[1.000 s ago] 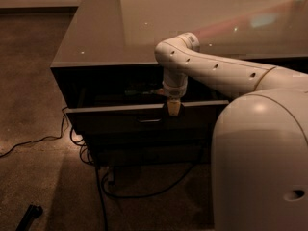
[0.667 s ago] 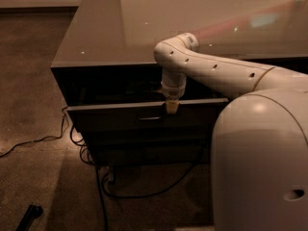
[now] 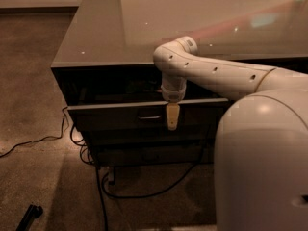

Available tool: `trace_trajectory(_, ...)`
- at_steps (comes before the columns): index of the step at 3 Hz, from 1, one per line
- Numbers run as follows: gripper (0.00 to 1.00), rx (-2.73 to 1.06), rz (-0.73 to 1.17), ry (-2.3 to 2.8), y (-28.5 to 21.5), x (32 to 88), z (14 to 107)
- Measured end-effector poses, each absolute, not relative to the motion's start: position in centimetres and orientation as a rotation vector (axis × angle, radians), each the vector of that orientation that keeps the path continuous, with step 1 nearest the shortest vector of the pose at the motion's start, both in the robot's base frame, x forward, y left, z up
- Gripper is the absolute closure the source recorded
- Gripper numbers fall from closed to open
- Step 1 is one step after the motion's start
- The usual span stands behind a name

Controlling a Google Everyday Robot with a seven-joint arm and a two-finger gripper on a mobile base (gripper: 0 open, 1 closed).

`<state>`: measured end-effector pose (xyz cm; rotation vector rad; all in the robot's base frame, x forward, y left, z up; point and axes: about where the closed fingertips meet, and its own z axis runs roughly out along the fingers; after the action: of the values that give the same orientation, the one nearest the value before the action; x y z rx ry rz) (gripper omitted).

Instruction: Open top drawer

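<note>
The top drawer (image 3: 115, 118) has a dark flat front with a small metal pull (image 3: 149, 115) at its centre. It stands pulled out a little from the cabinet, with a dark gap behind its top edge. My gripper (image 3: 172, 117) hangs straight down from the white arm (image 3: 216, 73). It sits over the drawer's top edge, just right of the pull and against the front face. The inside of the drawer is in shadow.
The cabinet has a glossy grey top (image 3: 144, 28) and more dark drawers (image 3: 144, 153) below the top one. Black cables (image 3: 96, 186) trail on the carpet in front and to the left. My white base (image 3: 262, 162) fills the lower right. A dark object (image 3: 29, 216) lies at the bottom left.
My gripper has opened fully against the drawer front. The drawer stands about as far out as before.
</note>
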<state>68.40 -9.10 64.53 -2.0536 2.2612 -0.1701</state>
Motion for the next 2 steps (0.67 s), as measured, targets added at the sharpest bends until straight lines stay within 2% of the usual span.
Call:
trace_trajectory(1, 0.0, -2.023, -0.213, 2.287, -9.7, 65.8, 64.5)
trace_trajectory(2, 0.19, -2.014, -0.274, 2.319, -10.4, 62.1, 64.4)
